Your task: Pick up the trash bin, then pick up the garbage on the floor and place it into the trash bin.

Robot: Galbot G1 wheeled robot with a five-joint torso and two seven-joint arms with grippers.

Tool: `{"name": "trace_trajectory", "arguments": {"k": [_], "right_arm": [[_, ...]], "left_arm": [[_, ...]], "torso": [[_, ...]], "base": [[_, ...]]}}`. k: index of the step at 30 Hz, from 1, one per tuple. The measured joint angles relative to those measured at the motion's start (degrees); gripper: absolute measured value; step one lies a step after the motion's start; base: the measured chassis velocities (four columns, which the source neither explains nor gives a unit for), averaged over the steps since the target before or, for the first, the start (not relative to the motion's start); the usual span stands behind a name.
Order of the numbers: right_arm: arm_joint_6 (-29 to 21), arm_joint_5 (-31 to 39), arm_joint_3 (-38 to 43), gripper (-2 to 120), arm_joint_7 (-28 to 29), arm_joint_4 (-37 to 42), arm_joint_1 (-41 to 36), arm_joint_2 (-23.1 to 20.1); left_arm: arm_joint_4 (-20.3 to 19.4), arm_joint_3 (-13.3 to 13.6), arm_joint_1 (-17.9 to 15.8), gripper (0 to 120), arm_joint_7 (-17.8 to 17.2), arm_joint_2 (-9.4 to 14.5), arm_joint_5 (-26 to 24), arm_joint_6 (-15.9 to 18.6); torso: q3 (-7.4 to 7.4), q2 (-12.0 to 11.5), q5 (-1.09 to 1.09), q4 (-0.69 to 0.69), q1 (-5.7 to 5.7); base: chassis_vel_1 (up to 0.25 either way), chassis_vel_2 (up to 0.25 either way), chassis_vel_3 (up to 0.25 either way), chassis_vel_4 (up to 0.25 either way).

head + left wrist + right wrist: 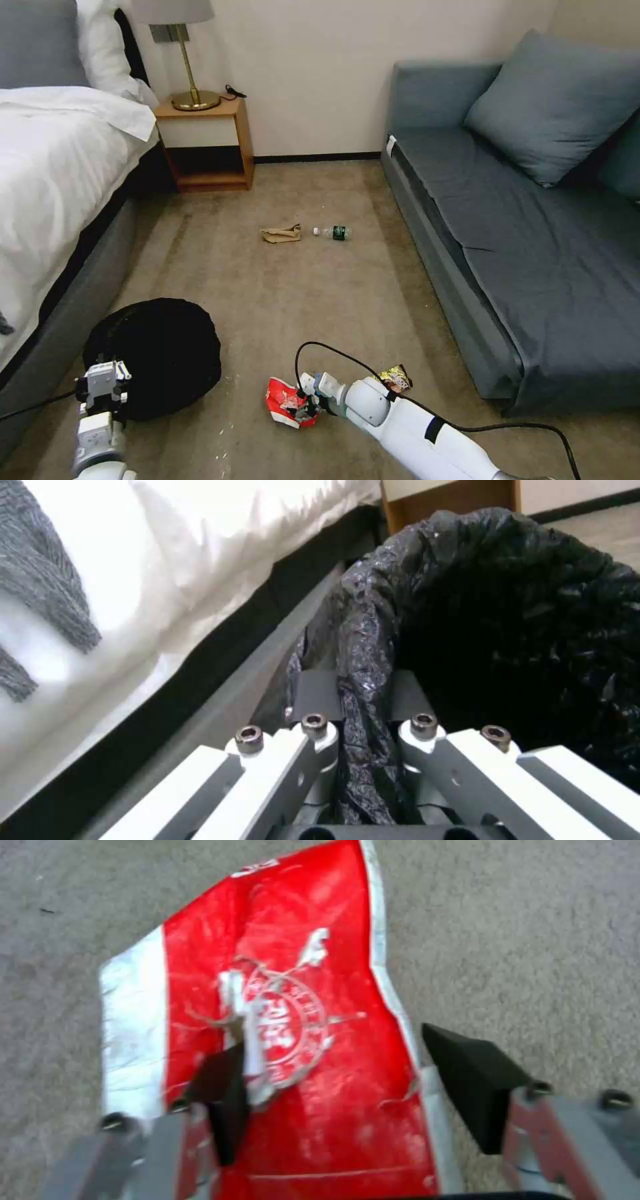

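Observation:
The trash bin point(157, 353), lined with a crinkly black bag, is held up off the carpet beside the bed. My left gripper point(102, 385) point(360, 692) is shut on the bin's bagged rim point(363, 645). The garbage lies scattered. My right gripper point(305, 402) point(340, 1080) is down at the floor, open, its two fingers on either side of the crumpled red-and-white wrapper point(285, 402) point(287, 1015). A gold-brown snack wrapper point(397, 378) lies just beyond the right wrist. Farther off, mid-carpet, lie a brown paper bag point(281, 233) and a small clear bottle point(333, 232).
A bed point(53, 173) with white sheets runs along the left. A grey sofa point(533, 233) with a cushion lines the right. A wooden nightstand point(207, 143) with a lamp stands against the far wall. Open carpet point(300, 300) lies between.

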Motion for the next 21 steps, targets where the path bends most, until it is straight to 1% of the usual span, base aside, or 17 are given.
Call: {"name": "trace_trajectory", "arguments": {"k": [1, 3, 4, 5, 6, 8, 10, 11, 12, 14, 16, 17, 18, 19, 21], "right_arm": [[0.0, 0.0, 0.0, 63, 0.0, 0.0, 0.0, 0.0], [0.4, 0.0, 0.7, 53, -0.1, 0.5, -0.5, -0.5], [0.5, 0.0, 0.9, 51, -0.2, 0.5, -0.6, -0.6], [0.7, 0.0, 1.3, 43, -0.3, 0.7, -0.9, -0.8], [0.8, 0.0, 1.4, 39, -0.3, 0.8, -0.9, -0.9], [0.8, 0.0, 1.5, 37, -0.3, 0.8, -1.0, -0.9], [0.8, 0.0, 1.8, 26, -0.4, 0.9, -1.0, -1.0], [0.8, 0.0, 1.9, 23, -0.5, 0.9, -1.0, -1.0], [0.8, 0.0, 2.0, 16, -0.5, 0.8, -1.0, -0.8], [0.9, 0.0, 2.1, 15, -0.5, 0.8, -1.1, -0.8], [1.1, -0.1, 2.3, 5, -0.6, 0.8, -1.3, -0.6], [1.1, -0.1, 2.4, 3, -0.6, 0.8, -1.5, -0.6], [1.1, -0.1, 2.4, 3, -0.6, 0.8, -1.5, -0.6], [1.1, 0.0, 2.6, 1, -0.6, 0.9, -1.6, -0.5], [1.2, 0.3, 3.0, 1, -0.6, 1.4, -1.8, -0.5]], "left_arm": [[0.0, 0.0, 0.0, 7, 0.0, 0.0, 0.0, 0.0], [0.0, 0.1, 0.1, 7, 0.0, -0.3, 0.2, -0.3], [0.0, 0.2, 0.1, 7, 0.0, -0.4, 0.2, -0.4], [0.0, 0.3, 0.4, 7, 0.0, -0.7, 0.4, -0.7], [0.0, 0.3, 0.5, 7, 0.0, -0.8, 0.5, -0.8], [0.0, 0.3, 0.5, 7, 0.0, -0.9, 0.5, -0.9], [-0.1, 0.3, 0.8, 7, 0.1, -1.1, 0.5, -1.1], [-0.1, 0.3, 0.9, 7, 0.1, -1.1, 0.5, -1.2], [-0.3, 0.2, 1.1, 7, 0.1, -1.2, 0.5, -1.3], [-0.3, 0.2, 1.1, 7, 0.1, -1.2, 0.5, -1.3], [-0.3, 0.1, 1.4, 7, 0.1, -1.2, 0.5, -1.6], [-0.3, 0.1, 1.5, 7, 0.1, -1.3, 0.4, -1.7], [-0.3, 0.1, 1.5, 7, 0.1, -1.3, 0.4, -1.7], [-0.3, 0.1, 1.7, 7, 0.3, -1.3, 0.3, -2.0], [-0.4, 0.1, 2.1, 7, 1.0, -1.3, -0.4, -2.4]], "torso": [[0.0, 0.0, 0.0, 0.0, 0.0], [0.0, 0.0, 0.0, 0.0, 0.0], [0.0, 0.0, 0.0, 0.0, 0.0], [0.0, 0.0, 0.0, 0.0, 0.0], [0.0, 0.0, 0.0, 0.0, 0.0], [0.0, 0.0, 0.0, 0.0, 0.0], [0.0, 0.0, 0.0, 0.0, 0.0], [0.0, 0.0, -0.01, 0.0, 0.0], [0.0, 0.0, 0.0, 0.0, 0.0], [0.0, 0.0, 0.0, 0.0, 0.0], [0.0, 0.0, 0.0, 0.0, 0.0], [0.0, 0.0, 0.0, 0.0, 0.0], [0.0, 0.0, 0.0, 0.0, 0.0], [0.0, 0.0, -0.01, 0.0, 0.0], [0.0, 0.0, -0.01, 0.0, 0.0]], "base": [[0.0, 0.0, 0.0, 0.0], [0.0, 0.0, 0.0, 0.0], [0.0, 0.0, 0.0, 0.0], [0.0, 0.0, 0.0, 0.0], [0.0, 0.0, 0.0, 0.0], [0.0, 0.0, 0.0, 0.0], [0.0, 0.0, 0.0, 0.0], [0.0, 0.0, 0.0, 0.0], [0.0, 0.0, 0.0, 0.0], [0.0, 0.0, 0.0, 0.0], [0.0, 0.0, 0.0, 0.0], [0.0, 0.0, 0.0, 0.0], [0.0, 0.0, 0.0, 0.0], [0.0, 0.0, 0.0, 0.0], [0.0, 0.0, 0.0, 0.0]]}}
